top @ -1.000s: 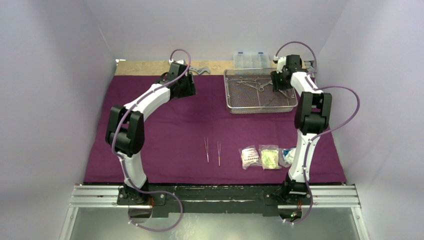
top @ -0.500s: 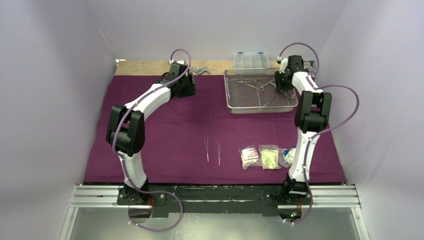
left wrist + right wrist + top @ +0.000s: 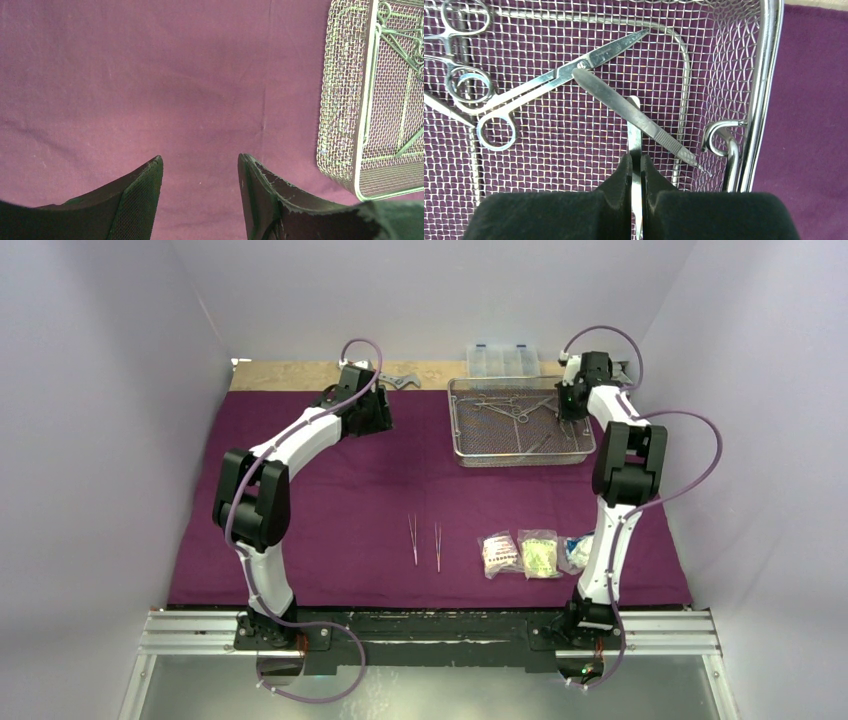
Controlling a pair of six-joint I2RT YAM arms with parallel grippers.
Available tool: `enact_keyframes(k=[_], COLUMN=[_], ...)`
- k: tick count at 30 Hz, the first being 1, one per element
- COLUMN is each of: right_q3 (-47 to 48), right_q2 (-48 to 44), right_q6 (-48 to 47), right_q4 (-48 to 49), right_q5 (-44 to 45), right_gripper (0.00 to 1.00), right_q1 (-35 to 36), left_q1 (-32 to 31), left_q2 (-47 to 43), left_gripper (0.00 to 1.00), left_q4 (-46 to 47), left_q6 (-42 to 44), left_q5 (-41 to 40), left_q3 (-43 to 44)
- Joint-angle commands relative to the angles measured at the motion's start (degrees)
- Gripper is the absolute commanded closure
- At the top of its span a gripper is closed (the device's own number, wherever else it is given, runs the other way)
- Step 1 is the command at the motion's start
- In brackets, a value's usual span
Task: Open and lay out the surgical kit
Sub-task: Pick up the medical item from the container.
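The right tool (image 3: 636, 167) has drawn back toward the right end of the wire-mesh tray (image 3: 769, 75), closed on slim steel tweezers (image 3: 635, 145) just over the mesh, so I think this piece goes out next, while the left tool (image 3: 200, 165) hangs open above the purple cloth (image 3: 150, 75)
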Motion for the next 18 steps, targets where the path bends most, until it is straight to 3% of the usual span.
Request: enact_keyframes(k=[1, 10, 18], right_q3=[-2.4, -1.3, -6.0], right_q2=[-8.1, -12.3, -16.6], right_q6=[0.7, 5.4, 17.6], right_q4=[5.9, 7.7, 14.5], right_q5=[-0.5, -8.2, -23.5], right_gripper=[1.00, 1.00, 1.00], right_q1=[0.8, 1.1, 2.7], left_q1=[0.6, 0.6, 0.6], left_q2=[-0.7, -1.9, -4.6], left_gripper=[0.44, 0.44, 0.44], left_q4=[2.4, 2.9, 3.7], left_q6=[-1.0, -0.9, 0.3], left_q5=[0.5, 0.8, 2.5], left_q3=[2.2, 2.0, 2.8])
